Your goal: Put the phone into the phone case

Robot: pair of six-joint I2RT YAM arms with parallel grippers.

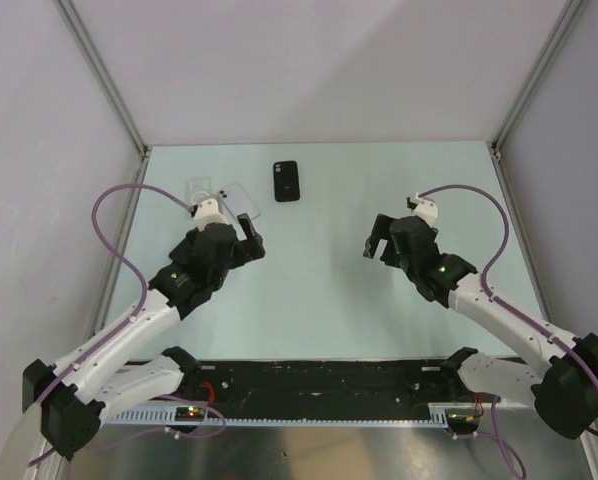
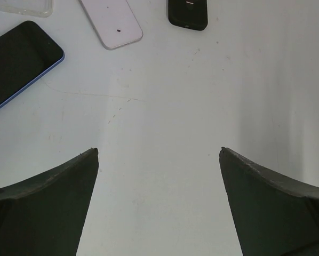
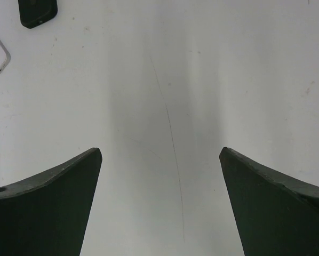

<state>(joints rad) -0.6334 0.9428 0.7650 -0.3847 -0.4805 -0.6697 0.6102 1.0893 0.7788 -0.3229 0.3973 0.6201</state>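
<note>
Left gripper (image 2: 159, 153) jaws apart, phone (image 2: 18, 64) ahead-left, clear case (image 2: 21, 5) beyond; right gripper (image 3: 160, 153) apart too

Left wrist view: clipped by top edge, clear case (image 2: 21, 6), white phone (image 2: 112, 24), black phone-shaped item (image 2: 187, 13); clipped by left edge, blue-rimmed phone (image 2: 18, 64). Top view: blue-rimmed phone partly hidden below left arm (image 1: 194, 265); clear case and white phone partly covered by same arm. Black phone-shaped item too small to tell phone from case. Right wrist view: black phone-shaped item clipped at top, white phone clipped at left.
</note>
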